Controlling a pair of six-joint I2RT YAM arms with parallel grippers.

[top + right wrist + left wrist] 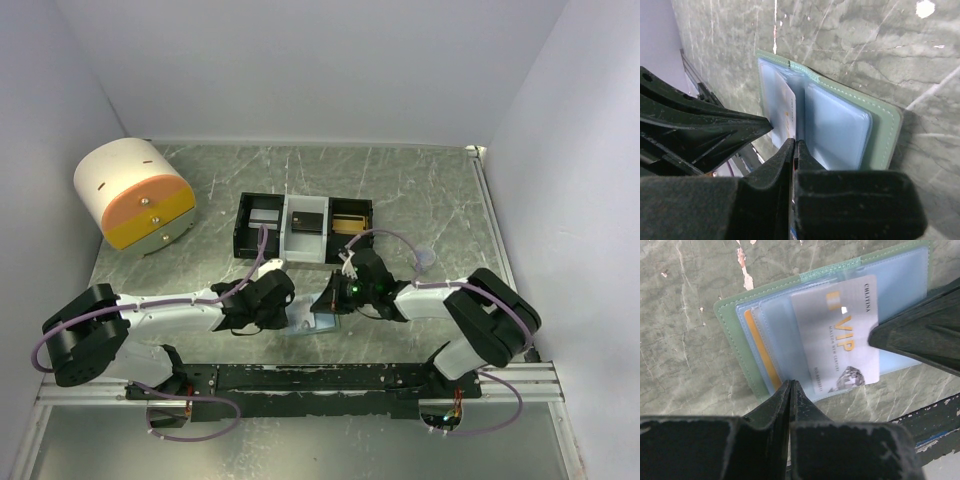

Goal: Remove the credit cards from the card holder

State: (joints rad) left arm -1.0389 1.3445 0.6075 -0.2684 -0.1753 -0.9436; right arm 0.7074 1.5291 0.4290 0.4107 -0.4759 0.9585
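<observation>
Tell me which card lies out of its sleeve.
The silver VIP card; it lies tilted over the clear sleeves, while the orange-edged card sits tucked inside one.

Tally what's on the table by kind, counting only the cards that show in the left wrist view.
Card holder: 1
Cards showing: 2 (silver VIP card, orange-edged card)
Tray: 1
Drawer unit: 1
Total: 5

left gripper (pixel 791 385) and right gripper (pixel 796 146) flank card holder (pixel 735 325), tray (pixel 243 226) near behind
</observation>
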